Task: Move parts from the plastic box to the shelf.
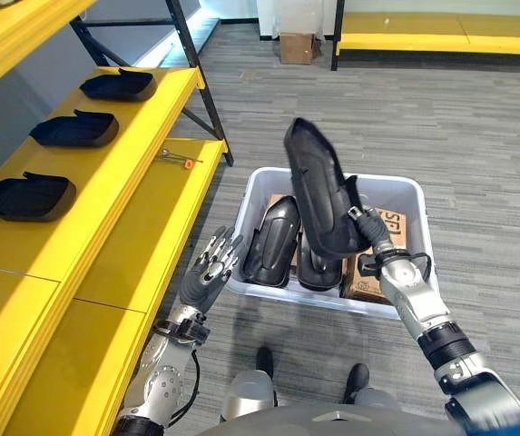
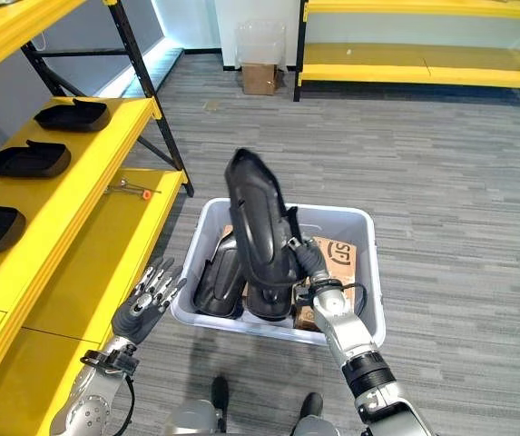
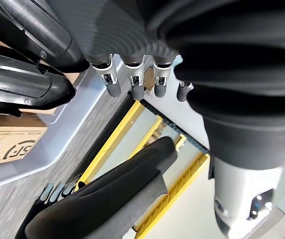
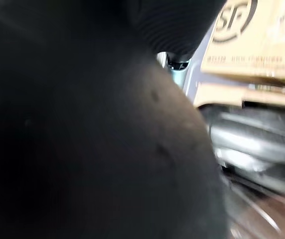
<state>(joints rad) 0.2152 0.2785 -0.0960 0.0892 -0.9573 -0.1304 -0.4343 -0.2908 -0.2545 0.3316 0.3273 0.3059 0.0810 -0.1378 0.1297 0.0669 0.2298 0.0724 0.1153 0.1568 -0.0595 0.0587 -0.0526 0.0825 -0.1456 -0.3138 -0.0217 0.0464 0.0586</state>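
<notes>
My right hand [image 1: 371, 234] is shut on the lower end of a long black moulded part [image 1: 318, 186], which stands raised and tilted above the pale plastic box [image 1: 407, 188]. From very close, the part [image 4: 82, 139] looms dark in the right wrist view. Two more black parts [image 1: 273, 241] lie in the box beside a cardboard carton [image 1: 375, 270]. My left hand [image 1: 209, 271] hovers open by the box's front left corner, its fingers [image 3: 132, 85] straight and holding nothing. Three black parts [image 1: 75, 129] rest in a row on the yellow shelf [image 1: 142, 213] to my left.
A small metal tool with an orange tip [image 1: 180, 160] lies on the lower shelf level. The shelf's dark upright [image 1: 201, 82] stands at the shelf's far end. Far off stand a cardboard box [image 1: 296, 47] and another yellow shelf [image 1: 441, 41]. Grey carpet surrounds the box.
</notes>
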